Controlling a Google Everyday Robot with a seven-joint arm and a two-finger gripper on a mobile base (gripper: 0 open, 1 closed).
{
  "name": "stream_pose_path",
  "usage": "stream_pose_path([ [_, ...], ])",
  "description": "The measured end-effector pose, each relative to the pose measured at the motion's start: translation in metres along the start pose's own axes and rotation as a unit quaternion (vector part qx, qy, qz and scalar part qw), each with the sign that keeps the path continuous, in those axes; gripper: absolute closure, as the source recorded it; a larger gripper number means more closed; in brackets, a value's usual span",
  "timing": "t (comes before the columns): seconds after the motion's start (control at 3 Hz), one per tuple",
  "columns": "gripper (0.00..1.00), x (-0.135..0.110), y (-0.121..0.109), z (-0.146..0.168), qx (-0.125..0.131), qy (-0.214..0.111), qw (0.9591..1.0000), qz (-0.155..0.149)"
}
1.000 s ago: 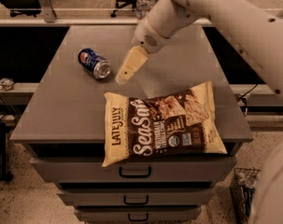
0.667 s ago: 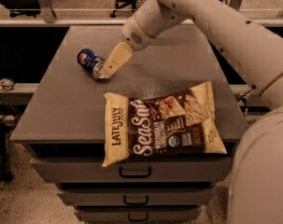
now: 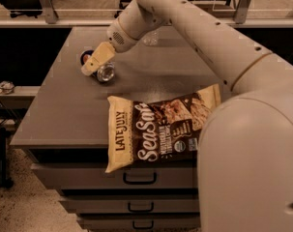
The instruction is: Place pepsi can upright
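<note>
Hand moved left onto lying pepsi can on counter, grip can't tell; light, slick, dentable, take mid-body

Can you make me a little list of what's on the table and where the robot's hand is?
pepsi can: lying on its side, far left part of the table, silver end toward the camera
gripper: down at the can, across its middle
can upright: not yet
chip bag: lying flat at the front edge, apart from the can
table: grey top, drawers underneath
</note>
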State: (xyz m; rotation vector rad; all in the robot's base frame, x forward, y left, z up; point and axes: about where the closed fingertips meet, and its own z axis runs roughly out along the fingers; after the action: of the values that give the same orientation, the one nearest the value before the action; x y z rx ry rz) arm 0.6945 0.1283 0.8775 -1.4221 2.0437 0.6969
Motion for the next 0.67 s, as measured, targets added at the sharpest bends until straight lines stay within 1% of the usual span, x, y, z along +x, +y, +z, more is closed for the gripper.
stream_pose_path([
  [0.33, 0.00, -0.008, -0.006, 0.019, 0.017, 0.022, 0.9993, 0.024],
  [0.67, 0.00, -0.014, -0.014, 0.031, 0.050, 0.069, 0.9959, 0.032],
])
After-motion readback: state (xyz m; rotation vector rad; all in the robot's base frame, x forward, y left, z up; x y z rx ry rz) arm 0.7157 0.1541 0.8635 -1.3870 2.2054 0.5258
